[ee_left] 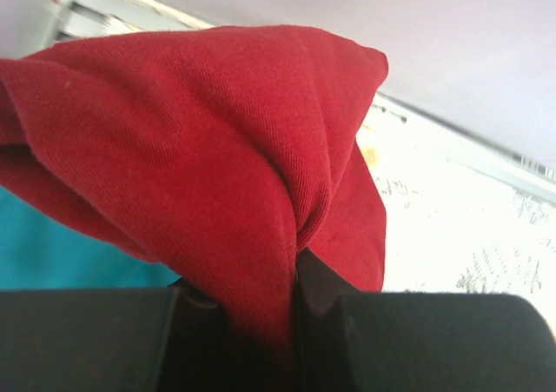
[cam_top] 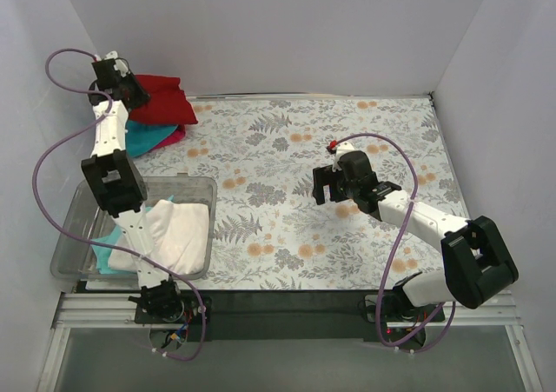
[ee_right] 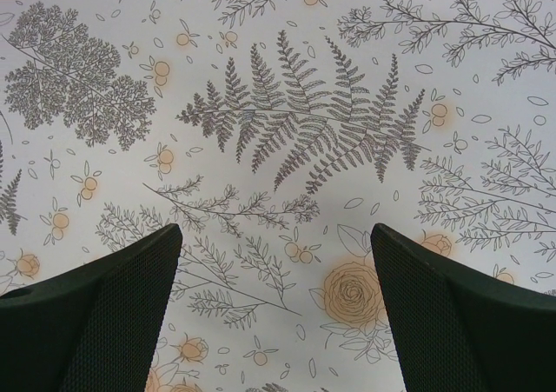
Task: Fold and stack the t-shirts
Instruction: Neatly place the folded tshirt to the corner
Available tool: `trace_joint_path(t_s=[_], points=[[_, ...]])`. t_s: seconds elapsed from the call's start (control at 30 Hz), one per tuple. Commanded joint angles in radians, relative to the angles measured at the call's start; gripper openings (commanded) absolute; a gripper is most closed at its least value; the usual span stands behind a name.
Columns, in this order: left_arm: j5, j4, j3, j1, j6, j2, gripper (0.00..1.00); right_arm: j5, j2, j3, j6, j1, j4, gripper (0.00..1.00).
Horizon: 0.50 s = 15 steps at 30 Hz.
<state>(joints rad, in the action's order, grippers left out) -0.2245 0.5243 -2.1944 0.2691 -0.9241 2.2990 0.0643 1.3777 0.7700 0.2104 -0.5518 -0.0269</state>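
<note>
Red t-shirt, atop the teal t-shirt at the counter's far-left corner, was clenched in our left pincer; our right pincer gaped empty, so we judged laying it down there and letting go came next.

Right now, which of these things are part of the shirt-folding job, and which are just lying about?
Part of the job: dark red t-shirt, pinched in the left gripper; teal t-shirt and pink t-shirt, partly under it; white t-shirt.
Just there: clear plastic bin holding the white one; flowered table cover.
</note>
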Motion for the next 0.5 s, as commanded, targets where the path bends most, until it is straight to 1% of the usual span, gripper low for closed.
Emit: trace_joint_path(t_s=[0.0, 0.1, 0.27, 0.47], points=[[0.046, -0.035, -0.016, 0.038, -0.039, -0.131, 0.00, -0.017, -0.017, -0.006, 0.000, 0.003, 0.048, 0.82], [0.080, -0.041, 0.022, 0.056, -0.071, -0.144, 0.00, -0.023, -0.025, -0.011, -0.002, 0.003, 0.051, 0.82], [0.071, -0.075, 0.116, 0.061, -0.107, -0.153, 0.00, -0.037, -0.039, -0.015, -0.003, 0.003, 0.056, 0.82], [0.126, -0.087, 0.205, 0.067, -0.137, -0.150, 0.00, -0.046, -0.055, -0.023, -0.002, 0.001, 0.064, 0.82]])
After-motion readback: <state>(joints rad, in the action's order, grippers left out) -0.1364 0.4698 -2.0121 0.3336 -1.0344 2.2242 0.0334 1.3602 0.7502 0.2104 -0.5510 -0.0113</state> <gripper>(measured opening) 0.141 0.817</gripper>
